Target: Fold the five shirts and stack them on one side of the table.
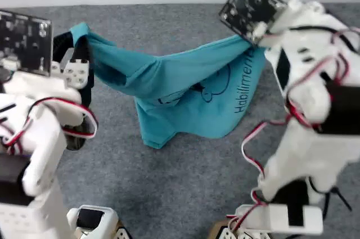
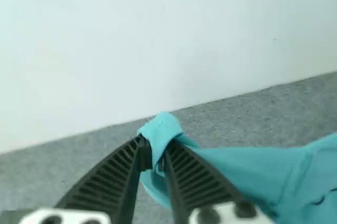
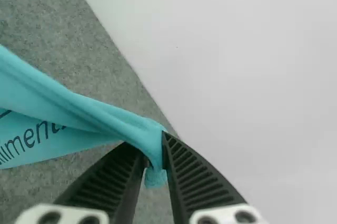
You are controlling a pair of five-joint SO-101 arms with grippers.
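Over the grey table [image 1: 185,194], a limp teal shirt [image 1: 185,99]

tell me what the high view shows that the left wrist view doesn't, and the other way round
High view, not the left wrist: the right gripper holding the shirt by its other corner, the printed front, and the cloth hanging between the two arms. Left wrist view, not the high: ribbed fingers pinching a bunched corner, seen close. Both: the teal shirt, the left gripper shut on it, the grey table.
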